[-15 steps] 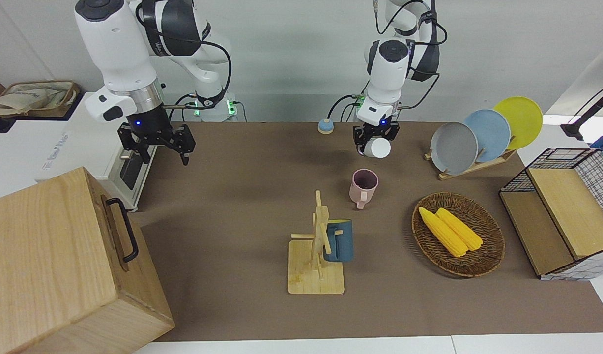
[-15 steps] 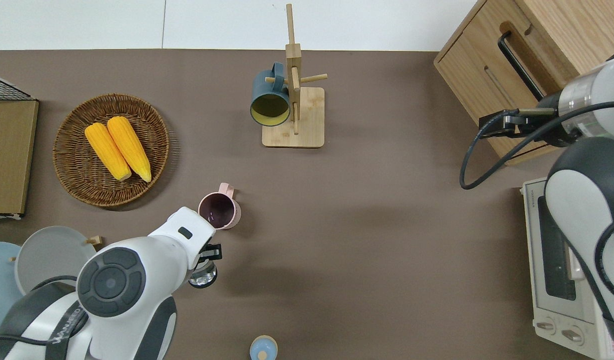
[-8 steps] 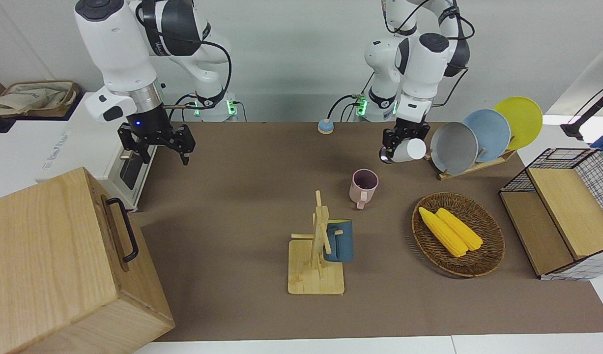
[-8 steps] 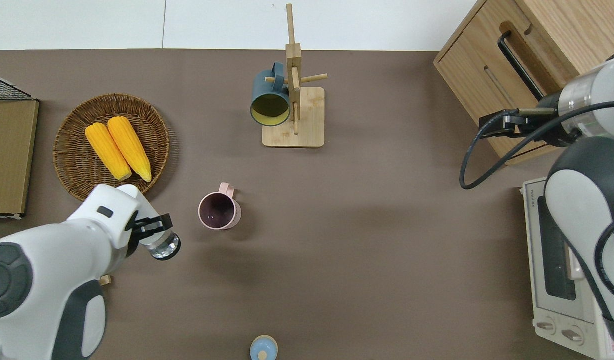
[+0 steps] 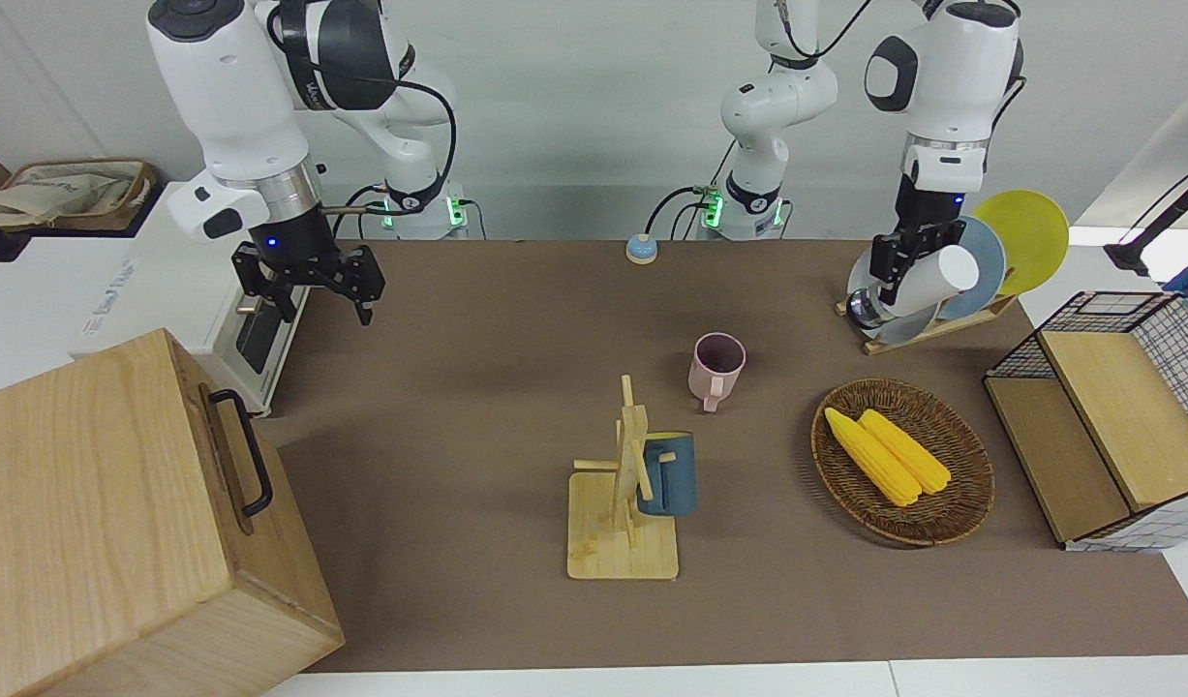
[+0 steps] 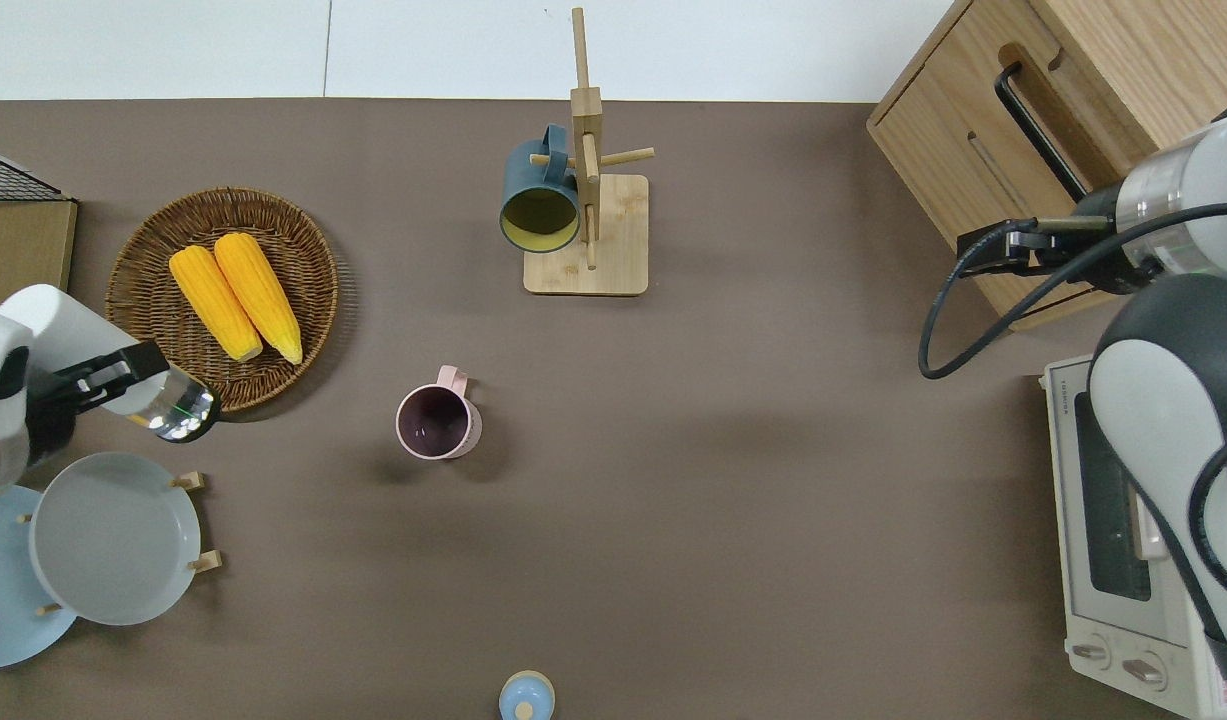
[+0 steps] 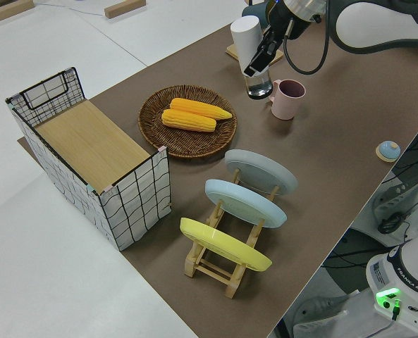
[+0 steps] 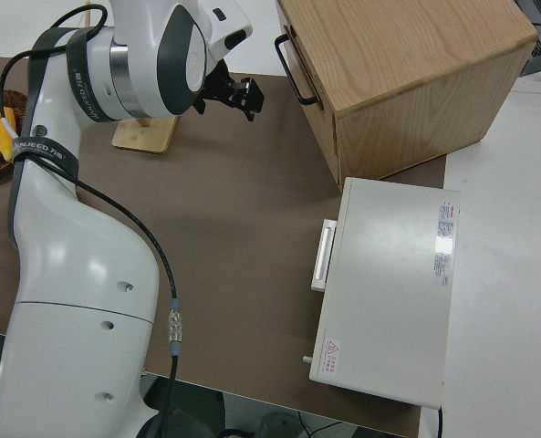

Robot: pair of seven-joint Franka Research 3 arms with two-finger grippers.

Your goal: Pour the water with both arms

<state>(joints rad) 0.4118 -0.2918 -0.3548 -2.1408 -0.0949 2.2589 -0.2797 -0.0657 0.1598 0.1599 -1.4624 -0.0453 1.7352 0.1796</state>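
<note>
My left gripper (image 5: 905, 259) is shut on a tilted bottle (image 5: 928, 279) that has a white upper part and a clear lower end. In the overhead view the bottle (image 6: 123, 380) hangs over the edge of the wicker basket (image 6: 303, 330), next to the grey plate (image 6: 113, 540). It also shows in the left side view (image 7: 248, 49), with the left gripper (image 7: 263, 53) around it. A pink mug (image 5: 716, 366) stands upright on the brown table, apart from the bottle; it also shows in the overhead view (image 6: 436, 423). My right arm is parked with its gripper (image 5: 308, 281) open.
A wooden mug tree (image 5: 627, 484) holds a blue mug (image 5: 669, 474). Two corn cobs (image 5: 889, 453) lie in the basket. A rack holds three plates (image 5: 981, 254). A wire crate (image 5: 1116, 416), a wooden cabinet (image 5: 119, 523), a toaster oven (image 6: 1123, 520) and a small blue knob (image 5: 640, 249) stand around.
My left arm has swung the bottle away from the pink mug toward the plate rack at its own end of the table. The right arm has not moved.
</note>
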